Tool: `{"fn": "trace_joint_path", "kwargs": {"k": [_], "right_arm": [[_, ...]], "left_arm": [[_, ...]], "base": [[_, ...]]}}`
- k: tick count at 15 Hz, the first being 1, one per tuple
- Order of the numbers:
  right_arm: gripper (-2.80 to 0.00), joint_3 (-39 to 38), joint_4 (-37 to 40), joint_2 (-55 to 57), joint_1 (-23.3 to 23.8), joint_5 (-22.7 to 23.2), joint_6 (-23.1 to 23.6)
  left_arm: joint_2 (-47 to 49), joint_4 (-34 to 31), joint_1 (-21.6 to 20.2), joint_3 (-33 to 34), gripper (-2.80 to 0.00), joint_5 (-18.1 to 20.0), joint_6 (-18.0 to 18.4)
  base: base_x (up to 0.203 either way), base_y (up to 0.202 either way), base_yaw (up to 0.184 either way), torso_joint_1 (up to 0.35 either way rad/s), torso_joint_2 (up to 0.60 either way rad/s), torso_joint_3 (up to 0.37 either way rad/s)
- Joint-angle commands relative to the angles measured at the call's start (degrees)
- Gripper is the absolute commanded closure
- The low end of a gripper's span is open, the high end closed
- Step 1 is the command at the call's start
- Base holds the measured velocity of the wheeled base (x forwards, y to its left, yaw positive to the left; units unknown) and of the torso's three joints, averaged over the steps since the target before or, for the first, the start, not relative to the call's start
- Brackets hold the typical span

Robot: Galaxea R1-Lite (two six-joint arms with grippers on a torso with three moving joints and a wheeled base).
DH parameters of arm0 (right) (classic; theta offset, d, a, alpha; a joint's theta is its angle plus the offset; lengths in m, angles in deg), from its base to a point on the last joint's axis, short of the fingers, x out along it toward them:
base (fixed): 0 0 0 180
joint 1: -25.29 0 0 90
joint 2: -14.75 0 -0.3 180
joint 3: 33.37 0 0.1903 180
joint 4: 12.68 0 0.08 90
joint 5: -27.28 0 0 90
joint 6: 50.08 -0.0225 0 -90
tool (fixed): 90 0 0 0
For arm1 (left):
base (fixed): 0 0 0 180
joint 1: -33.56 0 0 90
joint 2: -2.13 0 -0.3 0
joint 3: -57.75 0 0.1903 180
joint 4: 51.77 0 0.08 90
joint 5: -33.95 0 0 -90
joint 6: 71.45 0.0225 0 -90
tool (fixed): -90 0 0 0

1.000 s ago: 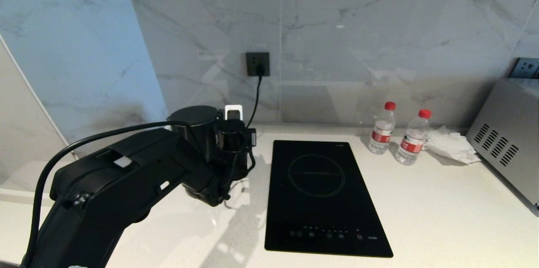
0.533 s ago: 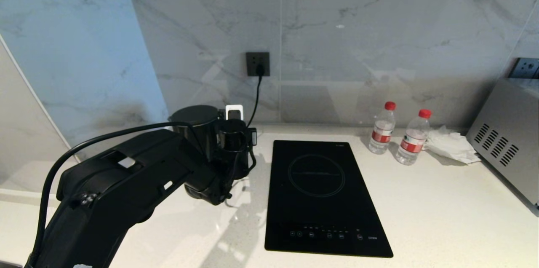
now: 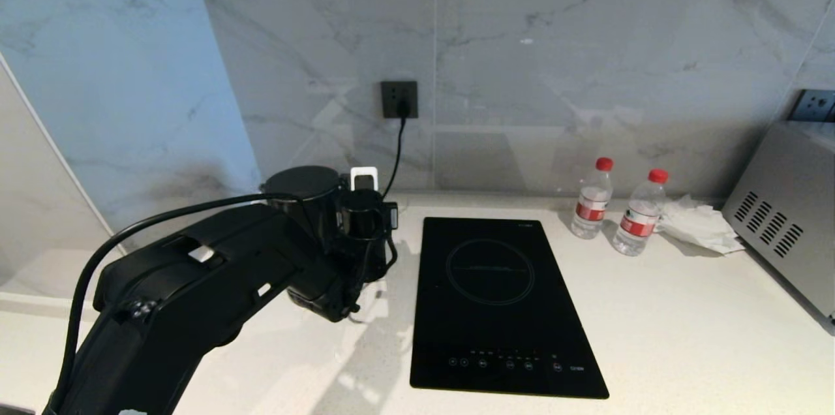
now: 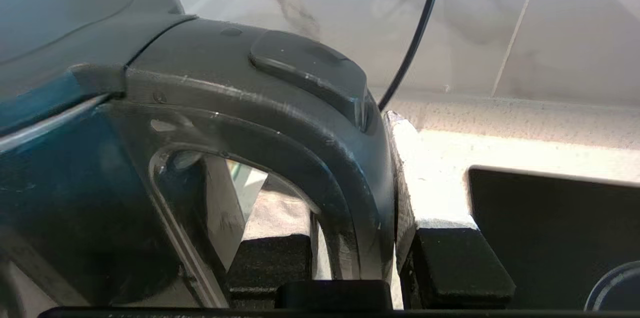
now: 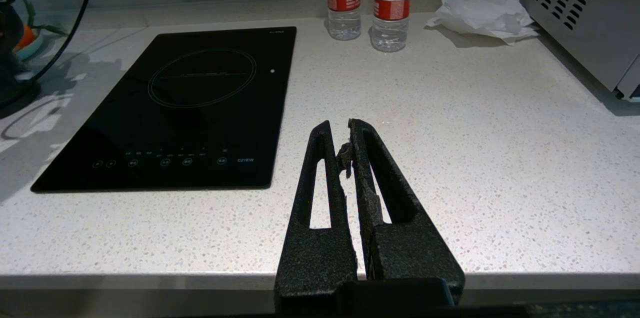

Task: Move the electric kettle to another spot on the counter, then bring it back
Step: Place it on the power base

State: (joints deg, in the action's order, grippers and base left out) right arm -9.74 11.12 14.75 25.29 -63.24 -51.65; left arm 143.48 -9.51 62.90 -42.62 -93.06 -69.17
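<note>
At the back left of the counter, just beside the inset hob, the electric kettle was seen standing upright close to the marble wall, its flat lid showing above the left arm. The left gripper was found closed on the kettle's looped handle: in the left wrist view one finger was passed through the loop and the other was set against the handle's outer side, so that the bar was pinched between narrowly parted jaws. Whether the kettle's underside was raised off its base could not be told, since that part was hidden behind the arm. A black cord was seen running from the wall socket down behind the kettle.

The right gripper was held idle over the near edge of the counter, its fingers pressed together with nothing between them.

The step in hand was judged to be the start of the first move: the handle had been gripped, and the kettle was not yet carried to another spot. For the next move, a straight lift would be called for, so that the kettle is cleared from whatever it stands on without being tipped, followed by a level carry to open worktop. The cord, the hob, the two water bottles and the crumpled tissue further right would have to be avoided.
</note>
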Motion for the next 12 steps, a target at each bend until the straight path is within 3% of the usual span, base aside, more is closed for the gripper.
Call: {"fn": "trace_joint_path", "kwargs": {"k": [1,6,7,12], "right_arm": [[0.00,0.00,0.00,0.09,0.00,-0.02,-0.01],[0.00,0.00,0.00,0.09,0.00,0.06,-0.01],[0.00,0.00,0.00,0.09,0.00,0.07,-0.01],[0.00,0.00,0.00,0.09,0.00,-0.02,-0.01]], "left_arm": [[-0.37,0.82,0.00,1.92,0.00,-0.25,0.00],[-0.28,1.09,0.36,2.21,0.00,-0.61,0.09],[-0.38,1.17,0.39,2.21,-2.80,-0.79,0.09],[-0.94,2.67,0.63,4.48,-2.80,-0.76,0.04]], "base": [[0.000,0.000,0.000,0.000,0.00,0.000],[0.000,0.000,0.000,0.000,0.00,0.000],[0.000,0.000,0.000,0.000,0.00,0.000],[0.000,0.000,0.000,0.000,0.00,0.000]]}}
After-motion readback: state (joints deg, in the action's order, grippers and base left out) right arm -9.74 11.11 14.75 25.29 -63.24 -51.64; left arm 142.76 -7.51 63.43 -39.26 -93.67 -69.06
